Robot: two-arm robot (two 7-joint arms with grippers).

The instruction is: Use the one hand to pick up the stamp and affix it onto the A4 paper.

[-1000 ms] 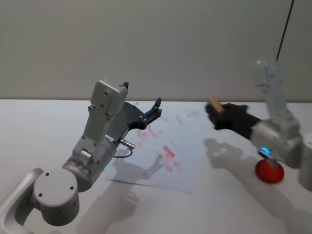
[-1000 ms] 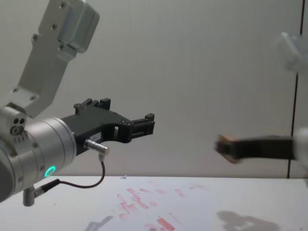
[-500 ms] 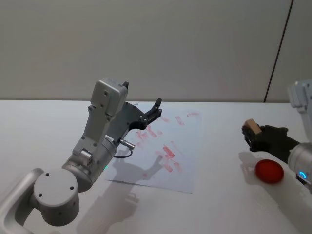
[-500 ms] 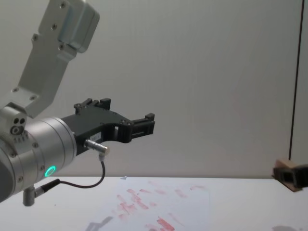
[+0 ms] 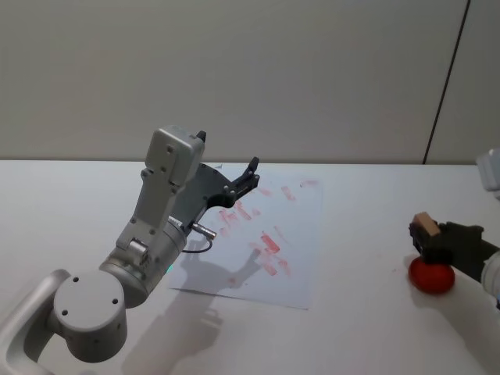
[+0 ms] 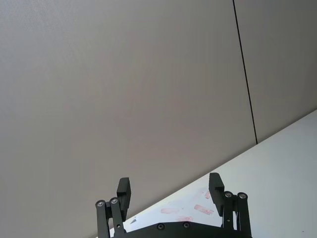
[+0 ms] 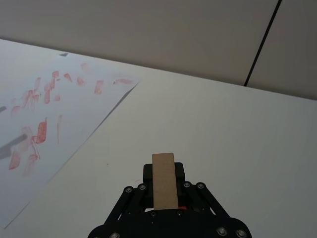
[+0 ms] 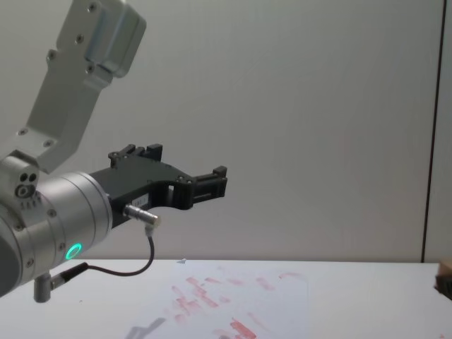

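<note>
The stamp (image 5: 425, 225), a small tan block, is clamped upright in my right gripper (image 5: 422, 237), low over the table's right side and well right of the A4 paper (image 5: 291, 258). In the right wrist view the stamp (image 7: 164, 181) stands between the shut black fingers of the right gripper (image 7: 164, 174), with the paper (image 7: 59, 119) and its red-pink marks off to one side. My left gripper (image 5: 251, 172) hangs open in the air above the paper's far-left part. The left wrist view shows that gripper (image 6: 170, 191) with nothing between its fingers.
A red dome-shaped object (image 5: 432, 276) sits on the white table just below the right gripper. The left arm's big silver wrist (image 8: 56, 226) with a teal ring stands at the near left. A grey wall runs along the table's far edge.
My right gripper has carried the stamp rightward and down, from beside the paper's right edge to just above the red dome. The left arm has not moved.
</note>
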